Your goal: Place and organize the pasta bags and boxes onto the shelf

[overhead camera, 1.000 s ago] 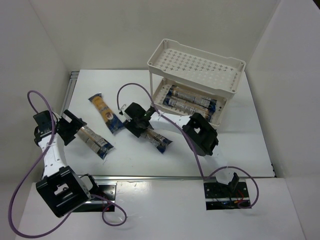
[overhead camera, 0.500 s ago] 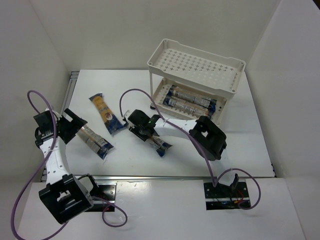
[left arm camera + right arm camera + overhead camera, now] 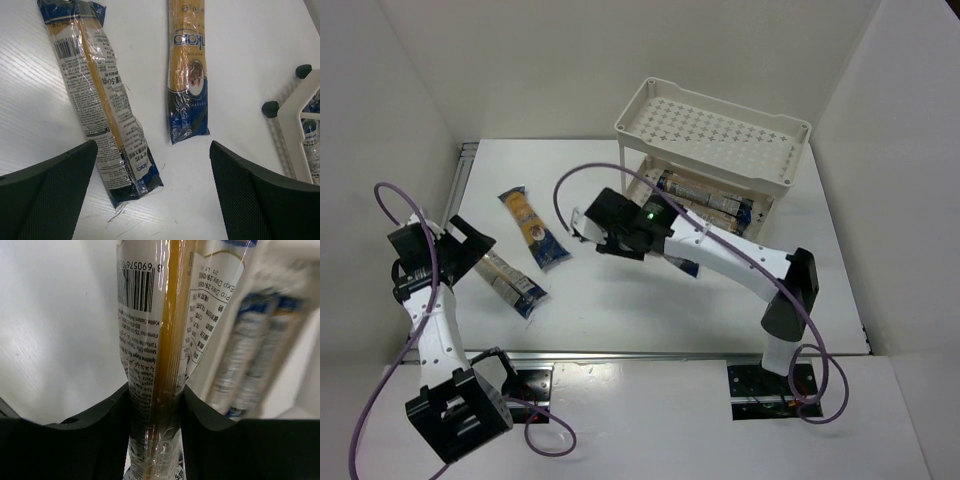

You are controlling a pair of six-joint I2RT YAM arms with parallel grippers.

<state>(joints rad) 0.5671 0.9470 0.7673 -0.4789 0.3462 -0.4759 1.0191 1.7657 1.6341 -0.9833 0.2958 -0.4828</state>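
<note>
Fingers [image 3: 95, 435] of the right gripper [image 3: 155, 415] clench 1 held packet [image 3: 157, 340], which runs up the centre of the right wrist view with its barcode side showing. The shelf [image 3: 712, 130] stands at upper right of the top view, and 2 stored packets [image 3: 705, 205] lie on its lower tier. The left gripper [image 3: 150, 195] hangs released, fingers spread wide, over 2 loose packets [image 3: 100, 100] lying apart on the table [image 3: 240, 50].
</note>
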